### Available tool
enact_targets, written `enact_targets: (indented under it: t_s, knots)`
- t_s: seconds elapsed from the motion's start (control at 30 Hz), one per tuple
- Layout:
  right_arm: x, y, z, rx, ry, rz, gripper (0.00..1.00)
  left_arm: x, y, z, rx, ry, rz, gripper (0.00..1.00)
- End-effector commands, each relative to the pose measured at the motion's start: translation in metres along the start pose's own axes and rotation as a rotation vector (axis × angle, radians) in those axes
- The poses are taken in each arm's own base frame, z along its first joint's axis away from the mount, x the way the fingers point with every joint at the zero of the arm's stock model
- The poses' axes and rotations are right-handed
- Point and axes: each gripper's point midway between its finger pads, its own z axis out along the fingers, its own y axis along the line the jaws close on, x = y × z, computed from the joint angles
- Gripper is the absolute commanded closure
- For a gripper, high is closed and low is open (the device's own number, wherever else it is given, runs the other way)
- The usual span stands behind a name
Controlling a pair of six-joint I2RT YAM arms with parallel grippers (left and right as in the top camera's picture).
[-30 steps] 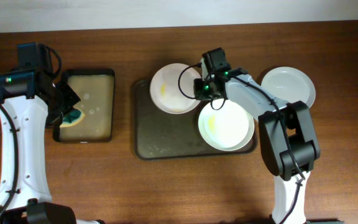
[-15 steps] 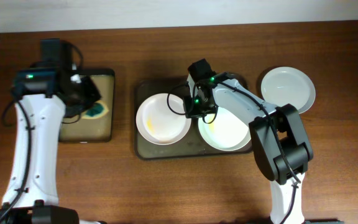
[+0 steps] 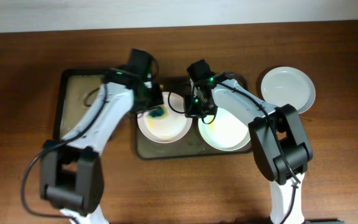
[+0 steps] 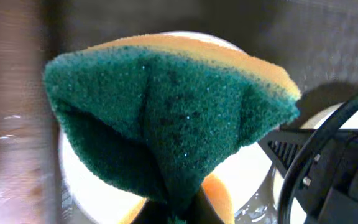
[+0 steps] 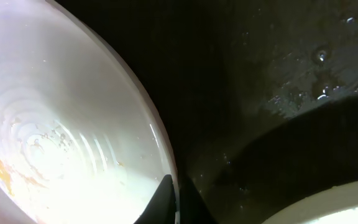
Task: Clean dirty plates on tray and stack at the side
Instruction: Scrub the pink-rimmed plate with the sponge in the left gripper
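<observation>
Brown wooden table [image 3: 179,186], dark tray [image 3: 173,148] at centre, smaller tan-bottomed tray [image 3: 73,99] left, one white plate [image 3: 288,87] right

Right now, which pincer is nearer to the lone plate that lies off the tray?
Right. The right pincer grips a plate on the tray, left of the lone plate; the left pincer, holding the sponge, is further left.

Tight up top, open below.
The left gripper [image 3: 151,104] with its sponge [image 3: 157,112] and the right gripper [image 3: 194,107] crowd the left plate [image 3: 166,129] from above; the bottom strip of the tray [image 3: 166,151] and the table [image 3: 185,186] across the lower frame lie open.
</observation>
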Motion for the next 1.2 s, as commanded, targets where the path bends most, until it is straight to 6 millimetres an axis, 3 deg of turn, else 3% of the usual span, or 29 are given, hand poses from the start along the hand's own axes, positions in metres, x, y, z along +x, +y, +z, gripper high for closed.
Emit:
enact_targets:
  t_s: [0.0,0.23,0.33,0.4,0.47,0.6,0.77,0.97,1.07,1.17]
  knots:
    - [0.001,-0.018,0.004,0.079,-0.005,0.029,0.96,0.014,-0.017,0.032,0.047,0.072,0.006,1.00]
    - [-0.003,-0.019,0.004,0.088,-0.021,0.029,0.96,0.033,0.007,0.087,-0.040,0.181,-0.043,1.00]
    - [-0.003,-0.021,0.004,0.099,-0.025,0.030,0.96,0.034,0.030,0.099,-0.155,0.174,-0.001,1.00]
    - [-0.004,-0.021,0.004,0.099,-0.026,0.029,0.96,0.031,0.058,0.095,-0.306,0.148,0.012,1.00]
    - [-0.004,-0.022,0.004,0.105,-0.028,0.029,0.96,0.028,0.085,0.082,-0.467,0.120,0.036,1.00]
    - [-0.005,-0.025,0.004,0.122,-0.037,0.036,0.96,0.021,0.117,0.053,-0.676,0.076,0.076,1.00]
    - [-0.005,-0.025,0.004,0.122,-0.036,0.036,0.96,0.002,0.108,0.025,-0.677,-0.002,0.068,1.00]
    - [-0.008,-0.022,-0.003,0.112,-0.050,0.028,0.96,-0.030,0.076,-0.048,-0.478,-0.183,-0.099,1.00]
    - [-0.018,-0.010,-0.025,0.090,-0.105,-0.020,0.96,-0.041,0.093,-0.103,-0.424,-0.295,-0.230,1.00]
    - [-0.034,-0.002,-0.058,0.094,-0.194,-0.056,0.96,-0.041,0.120,-0.142,-0.418,-0.348,-0.314,1.00]
